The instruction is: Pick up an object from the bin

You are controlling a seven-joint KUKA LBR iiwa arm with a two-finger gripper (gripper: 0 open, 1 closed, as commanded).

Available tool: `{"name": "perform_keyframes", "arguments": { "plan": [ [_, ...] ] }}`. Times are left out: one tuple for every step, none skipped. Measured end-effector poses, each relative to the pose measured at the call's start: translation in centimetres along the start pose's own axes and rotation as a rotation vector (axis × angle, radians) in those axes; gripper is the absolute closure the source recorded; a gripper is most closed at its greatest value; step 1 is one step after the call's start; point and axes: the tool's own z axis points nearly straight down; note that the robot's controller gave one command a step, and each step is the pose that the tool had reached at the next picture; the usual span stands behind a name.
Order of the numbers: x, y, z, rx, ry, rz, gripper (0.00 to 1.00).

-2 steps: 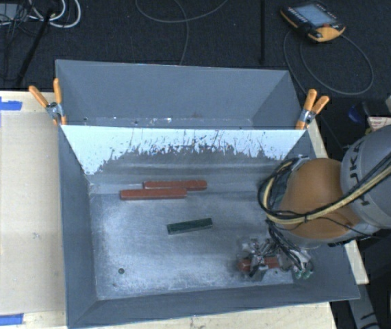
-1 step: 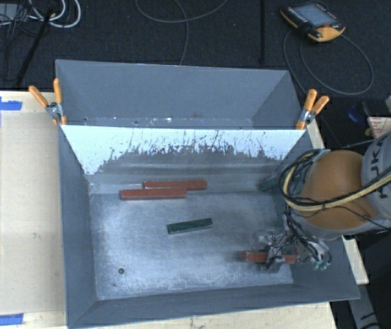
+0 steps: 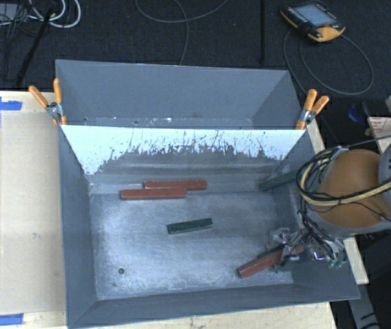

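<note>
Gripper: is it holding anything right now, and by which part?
Cannot tell: the gripper sits at the right end of the reddish-brown bar, grip unclear.

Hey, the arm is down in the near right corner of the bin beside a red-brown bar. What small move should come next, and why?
Probably a slight shift of the gripper left along the red-brown bar, toward its middle. It sits over the bar's right end, close to the bin's right wall, and a grasp nearer the middle looks steadier.
</note>
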Motion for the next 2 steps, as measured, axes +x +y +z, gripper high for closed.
{"name": "perform_keyframes", "arguments": {
  "plan": [
    [1.0, -1.7, -0.9, -0.002, 0.001, -0.015, 1.00],
    [-3.1, 1.5, -22.4, 0.000, -0.001, 0.081, 1.00]
  ]
}}
